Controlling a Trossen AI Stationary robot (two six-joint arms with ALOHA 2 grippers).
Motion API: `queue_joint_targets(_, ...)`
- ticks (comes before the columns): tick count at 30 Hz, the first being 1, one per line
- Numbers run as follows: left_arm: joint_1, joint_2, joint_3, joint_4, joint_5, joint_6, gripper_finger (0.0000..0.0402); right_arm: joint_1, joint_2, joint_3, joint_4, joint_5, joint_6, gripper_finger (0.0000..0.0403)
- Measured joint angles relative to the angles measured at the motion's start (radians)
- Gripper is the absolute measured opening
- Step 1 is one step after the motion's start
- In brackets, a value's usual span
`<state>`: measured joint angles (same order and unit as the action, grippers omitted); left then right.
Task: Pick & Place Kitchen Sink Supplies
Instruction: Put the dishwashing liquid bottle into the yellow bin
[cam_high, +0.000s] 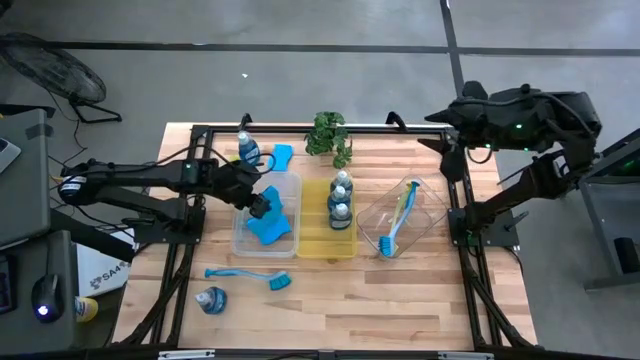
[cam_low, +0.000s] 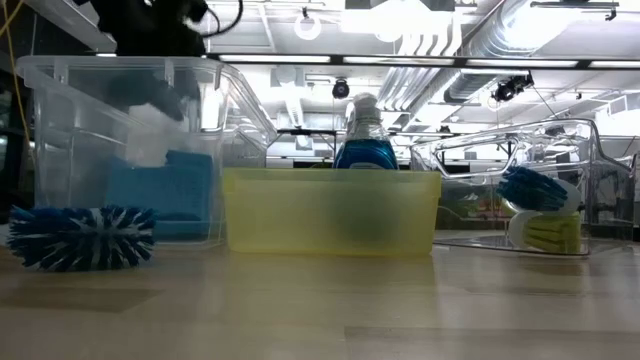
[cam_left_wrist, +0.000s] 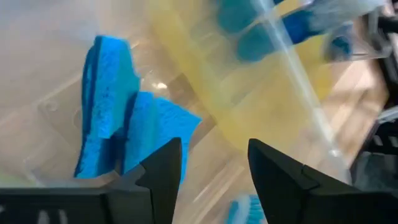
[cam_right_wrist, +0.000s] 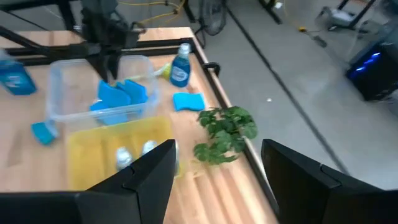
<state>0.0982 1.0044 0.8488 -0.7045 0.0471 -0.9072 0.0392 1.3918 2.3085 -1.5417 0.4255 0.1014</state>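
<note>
Two wavy blue sponges (cam_high: 268, 228) lie in a clear tray (cam_high: 240, 232) left of centre, one leaning on the other (cam_left_wrist: 112, 124). My left gripper (cam_high: 262, 206) hangs open just above them (cam_left_wrist: 214, 146), with nothing between its fingers. Three soap bottles (cam_high: 340, 200) stand in the yellow tray (cam_high: 312, 240). A yellow-green brush (cam_high: 400, 218) lies in the tilted clear tray (cam_high: 428, 205) on the right. Lying loose on the table are a blue brush (cam_high: 250, 275), a soap bottle (cam_high: 212, 298), another bottle (cam_high: 247, 148) and a sponge (cam_high: 282, 155). My right gripper (cam_right_wrist: 217, 180) is open, raised at the far right.
A small green potted plant (cam_high: 330, 135) stands at the far edge, behind the yellow tray. The three trays sit side by side across the middle. Bare wood shows along the near edge and in the near right corner (cam_high: 430, 300). Dark frame rails (cam_high: 190, 180) run along both sides.
</note>
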Motion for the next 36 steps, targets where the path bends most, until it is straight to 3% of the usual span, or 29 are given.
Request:
queue_joint_targets(8,0.0,-0.036,0.222,-0.181,-0.079,0.179,0.0161,0.001,-0.011,0.0,-0.014,-0.086,-0.01,0.0232)
queue_joint_targets(13,-0.039,-0.047,0.342,-0.283,-0.029,0.359,0.0147,0.001,-0.004,0.0,0.005,-0.149,0.01,0.0232)
queue_joint_targets(17,-0.108,-0.061,0.37,-0.383,-0.003,0.427,0.0139,0.001,0.005,0.0,0.021,-0.135,0.06,0.0232)
queue_joint_targets(29,-0.389,-0.073,0.367,-0.489,0.018,0.322,0.0124,0.001,0.051,0.0,0.043,-0.148,0.212,0.0232)
queue_joint_targets(36,-0.595,-0.073,0.359,-0.515,-0.045,0.093,0.0124,0.001,0.1,0.0,0.045,-0.175,0.242,0.0232)
